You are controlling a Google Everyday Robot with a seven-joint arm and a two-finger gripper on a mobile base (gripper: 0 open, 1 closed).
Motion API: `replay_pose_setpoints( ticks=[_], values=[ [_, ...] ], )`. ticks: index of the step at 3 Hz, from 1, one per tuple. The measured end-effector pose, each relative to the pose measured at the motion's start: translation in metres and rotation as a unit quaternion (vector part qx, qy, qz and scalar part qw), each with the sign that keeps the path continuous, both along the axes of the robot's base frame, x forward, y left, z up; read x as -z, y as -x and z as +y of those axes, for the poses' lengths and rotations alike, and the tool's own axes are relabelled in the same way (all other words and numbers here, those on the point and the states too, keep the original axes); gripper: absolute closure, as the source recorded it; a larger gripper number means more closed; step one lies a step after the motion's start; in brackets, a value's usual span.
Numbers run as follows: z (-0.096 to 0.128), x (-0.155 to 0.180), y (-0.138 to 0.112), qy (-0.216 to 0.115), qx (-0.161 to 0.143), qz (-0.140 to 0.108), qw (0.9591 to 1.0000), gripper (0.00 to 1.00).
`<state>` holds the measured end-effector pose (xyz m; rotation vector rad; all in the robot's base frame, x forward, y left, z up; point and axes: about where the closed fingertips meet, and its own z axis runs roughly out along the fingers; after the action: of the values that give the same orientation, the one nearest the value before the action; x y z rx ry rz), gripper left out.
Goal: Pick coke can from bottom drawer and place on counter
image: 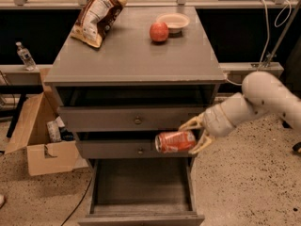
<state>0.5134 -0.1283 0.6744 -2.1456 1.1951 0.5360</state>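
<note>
The coke can [175, 141], red-orange with silvery ends, lies sideways in my gripper [194, 136], which is shut on it. The white arm reaches in from the right. The can hangs in front of the middle drawer's face, above the bottom drawer [141, 187], which is pulled out and shows a dark grey inside. The counter [136, 55] is the flat grey top of the cabinet, well above the can.
On the counter lie a chip bag [96, 15] at the back left, a red apple [159, 32] and a white bowl [173, 21] at the back right. An open cardboard box [40, 142] stands on the floor to the left. A water bottle [24, 55] stands on a shelf at left.
</note>
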Motion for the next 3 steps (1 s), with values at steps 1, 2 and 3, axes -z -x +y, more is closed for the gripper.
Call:
replay_pose_setpoints(
  ticks=[1,2,3],
  values=[
    [-0.002,-0.07,-0.033,-0.001,0.001,-0.02,0.9998,1.0],
    [0.0,-0.116,-0.051,0.017,0.005,-0.039,0.9991,1.0],
    [0.0,-0.116,-0.051,0.017,0.005,-0.039,0.9991,1.0]
  ],
)
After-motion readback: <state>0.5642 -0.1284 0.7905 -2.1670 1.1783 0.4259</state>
